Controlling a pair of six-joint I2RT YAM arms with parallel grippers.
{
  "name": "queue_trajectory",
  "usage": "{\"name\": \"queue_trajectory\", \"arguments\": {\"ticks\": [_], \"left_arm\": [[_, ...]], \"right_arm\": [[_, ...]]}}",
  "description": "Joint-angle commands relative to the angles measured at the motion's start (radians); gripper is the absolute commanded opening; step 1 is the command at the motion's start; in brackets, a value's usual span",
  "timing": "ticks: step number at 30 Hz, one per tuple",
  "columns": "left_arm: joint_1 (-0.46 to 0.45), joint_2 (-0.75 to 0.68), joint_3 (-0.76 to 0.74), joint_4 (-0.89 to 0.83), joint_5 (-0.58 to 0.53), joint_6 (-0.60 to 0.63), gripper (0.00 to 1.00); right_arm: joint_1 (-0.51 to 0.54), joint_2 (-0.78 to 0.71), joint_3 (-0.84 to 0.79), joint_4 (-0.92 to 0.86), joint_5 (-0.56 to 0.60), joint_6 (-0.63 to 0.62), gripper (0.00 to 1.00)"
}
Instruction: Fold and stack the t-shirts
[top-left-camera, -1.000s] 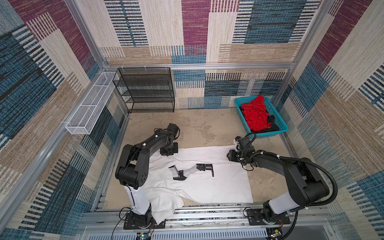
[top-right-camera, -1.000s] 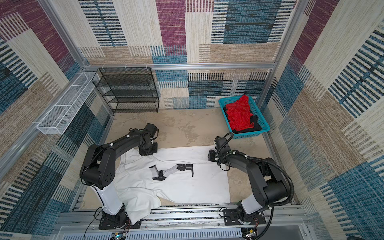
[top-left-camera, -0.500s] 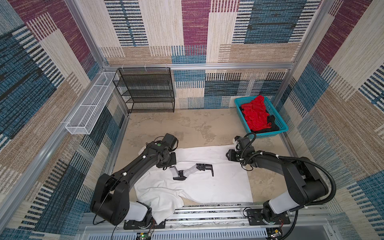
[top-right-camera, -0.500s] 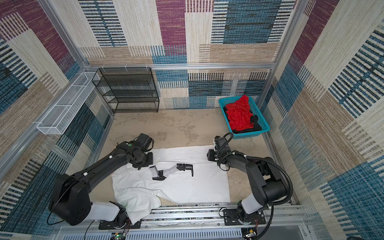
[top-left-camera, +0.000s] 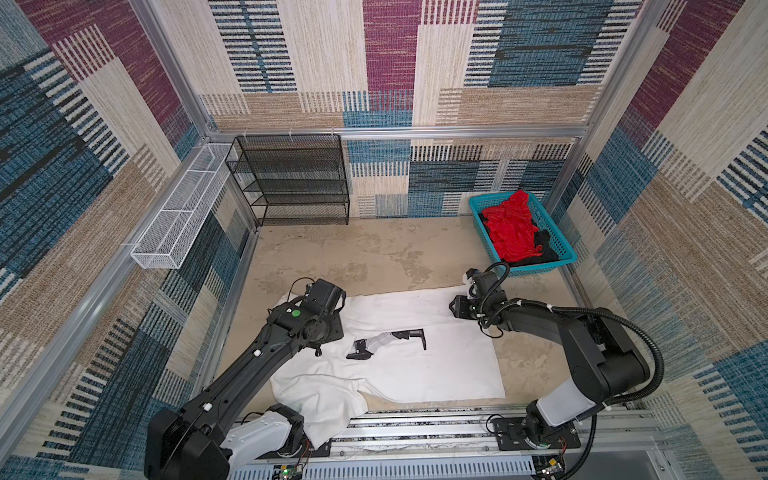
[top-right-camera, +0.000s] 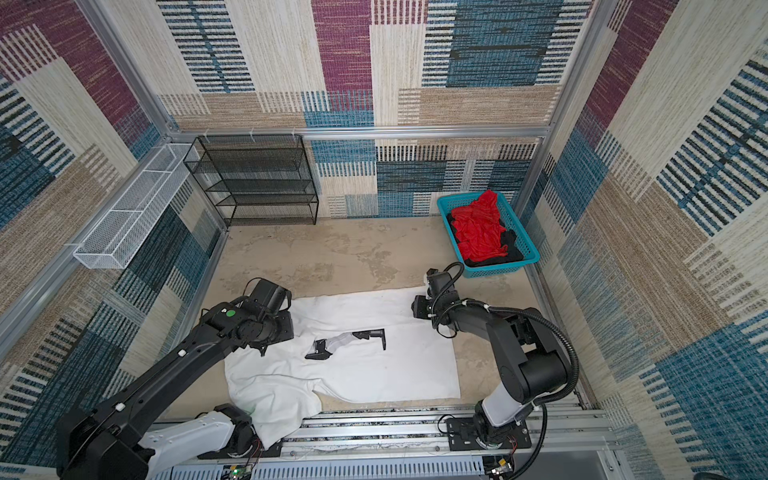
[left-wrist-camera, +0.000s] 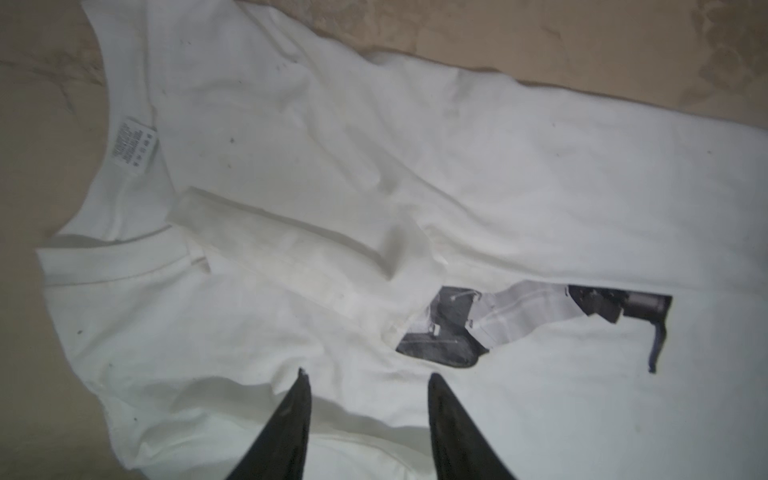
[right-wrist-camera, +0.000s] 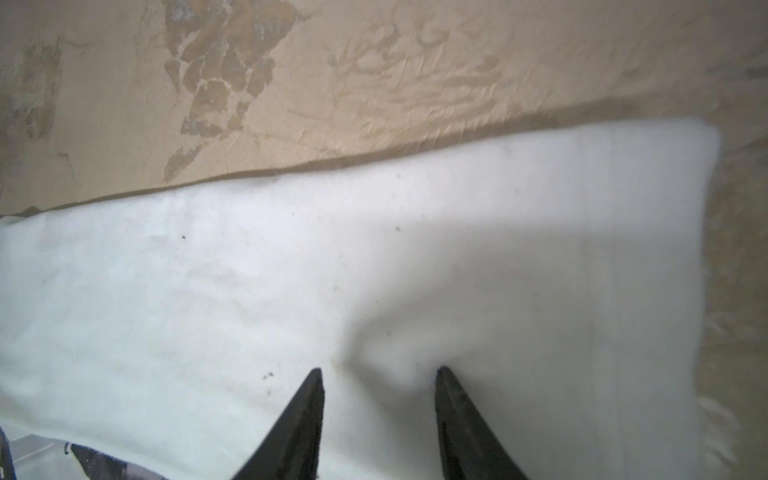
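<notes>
Table (left-wrist-camera: 582, 37), white t-shirt (left-wrist-camera: 540, 187): label (left-wrist-camera: 134, 146) left-wrist only

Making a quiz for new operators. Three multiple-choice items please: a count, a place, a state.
1. How many shirts lie spread on the tan table? A one; B two; C three.
2. The bright red cotton t-shirt lies: A in the turquoise plastic lattice basket; B on the table; C in the left gripper.
3. The left gripper's jaws: A shut on cloth; B open, empty; C out of view.
Answers: A, only the large white printed t-shirt is spread there; A, red cloth heaps inside the basket; B, they stand apart over white cloth.
</notes>
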Motion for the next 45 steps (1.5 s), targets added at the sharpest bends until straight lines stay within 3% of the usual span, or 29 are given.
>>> {"name": "queue_trajectory", "arguments": {"ticks": [1,3,7,15,28,36,42,45], "left_arm": [[0.126,0.114,0.067,0.057,-0.072,0.117,0.48],[0.174,0.185,0.099,0.073,-0.066,0.145,0.48],[0.186,0.287,0.11,-0.007,-0.078,0.128,0.45],[0.187,0.2,-0.117,0.07,-0.032,0.056,0.45],[0.186,0.248,-0.154,0.199,0.025,0.006,0.41],[0.186,0.278,-0.172,0.219,0.045,-0.001,0.29],[0.186,0.257,-0.177,0.208,0.042,-0.002,0.03],[0.186,0.235,-0.177,0.191,0.046,-0.005,0.0]], "right_arm": [[0.0,0.01,-0.002,-0.049,0.009,-0.01,0.46],[-0.001,0.007,-0.004,-0.056,0.009,-0.012,0.46],[-0.001,-0.017,-0.017,-0.055,0.01,-0.007,0.47],[0.0,-0.011,-0.004,-0.064,-0.005,-0.024,0.48],[-0.001,-0.001,-0.021,-0.053,-0.013,-0.021,0.48],[0.0,-0.002,-0.012,-0.059,-0.014,-0.024,0.48],[-0.001,-0.002,-0.016,-0.059,-0.019,-0.024,0.48],[-0.002,-0.005,-0.019,-0.056,-0.022,-0.024,0.48]]}}
